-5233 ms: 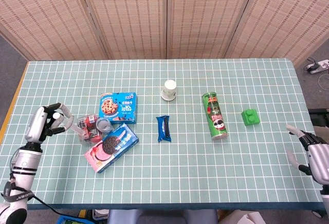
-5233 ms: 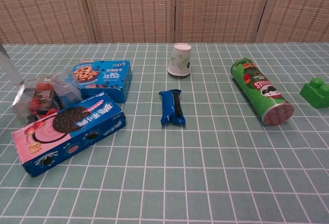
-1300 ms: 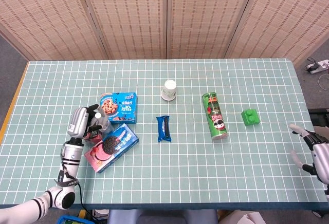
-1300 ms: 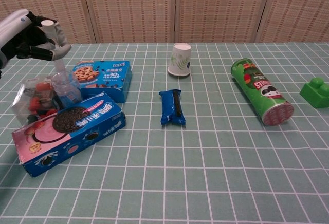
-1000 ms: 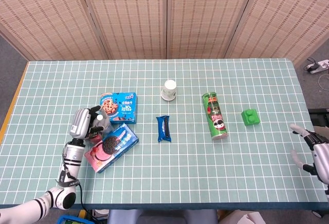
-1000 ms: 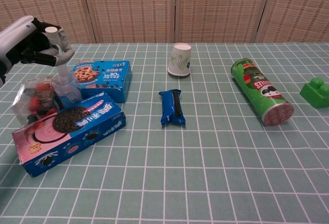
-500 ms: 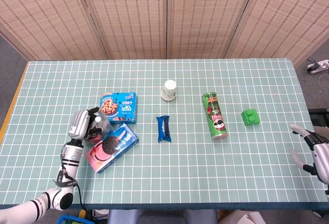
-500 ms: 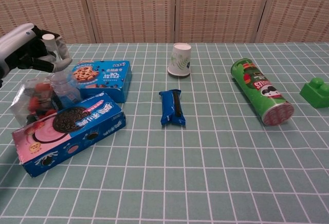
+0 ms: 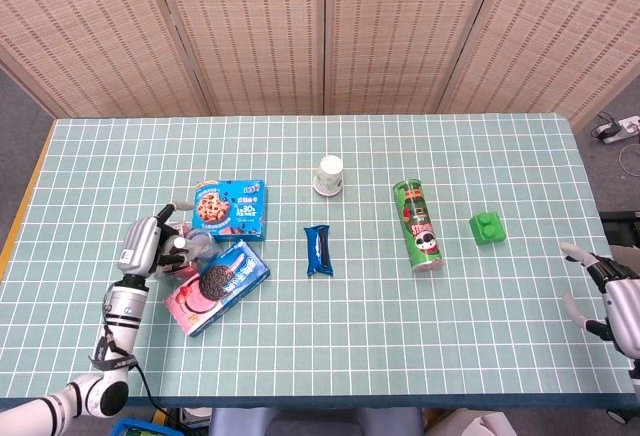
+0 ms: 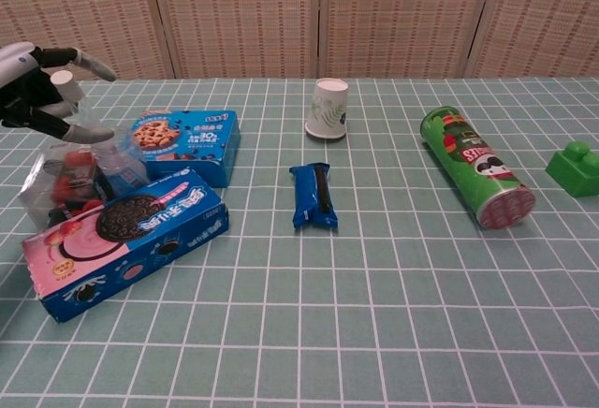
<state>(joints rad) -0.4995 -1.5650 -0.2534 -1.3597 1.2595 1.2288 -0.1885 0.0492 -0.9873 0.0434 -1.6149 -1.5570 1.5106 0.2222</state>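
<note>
Since the earlier frames the left hand (image 10: 42,90) has opened, fingers released above the clear snack bag (image 10: 70,179) beside the Oreo box (image 10: 131,240). Only the head view shows the right hand (image 9: 610,301), fingers spread, at the desk (image 9: 350,356) edge.

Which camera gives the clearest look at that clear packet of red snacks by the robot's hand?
The chest view: the clear snack bag lies close and large there, red pieces visible, just under the left hand. In the head view the clear snack bag is small and mostly hidden by that hand.
</note>
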